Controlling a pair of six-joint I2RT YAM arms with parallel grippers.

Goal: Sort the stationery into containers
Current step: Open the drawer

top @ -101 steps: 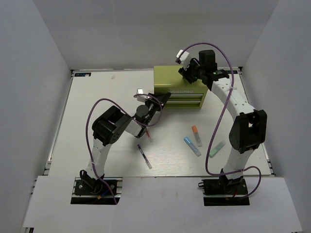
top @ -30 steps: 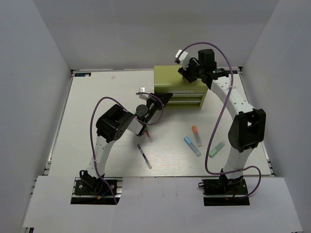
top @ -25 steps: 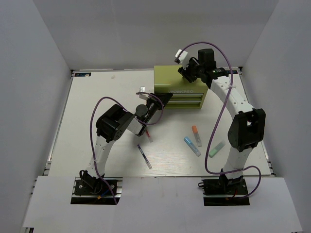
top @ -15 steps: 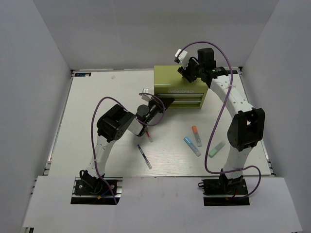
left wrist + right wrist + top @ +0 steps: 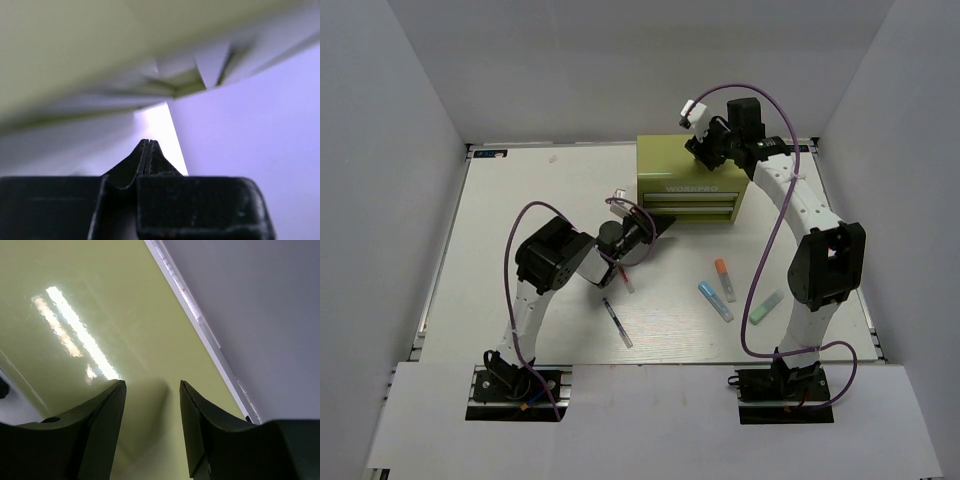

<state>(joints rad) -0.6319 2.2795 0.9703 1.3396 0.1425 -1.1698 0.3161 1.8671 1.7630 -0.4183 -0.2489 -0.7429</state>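
Observation:
The olive-green tool chest (image 5: 688, 180) stands at the back of the table, both drawers closed. My left gripper (image 5: 663, 222) is shut with nothing between its fingers, just off the chest's lower front left corner. In the left wrist view its fingertips (image 5: 148, 143) point under the blurred chest (image 5: 75, 40). My right gripper (image 5: 704, 150) hovers open over the chest's top; the right wrist view shows the gripper (image 5: 152, 386) empty above the lid (image 5: 100, 300). On the table lie a purple-tipped pen (image 5: 617, 322), a red-tipped pen (image 5: 624, 281), an orange-capped marker (image 5: 724, 280), a blue marker (image 5: 715, 301) and a pale green stick (image 5: 767, 306).
The white table (image 5: 520, 200) is boxed in by pale walls on three sides. The left arm's purple cable (image 5: 510, 250) loops above the table. The pens lie between the two arm bases and the chest.
My left gripper has shut and slid slightly down and away from the chest's front left corner. The right gripper's jaws have spread a little wider over the lid.

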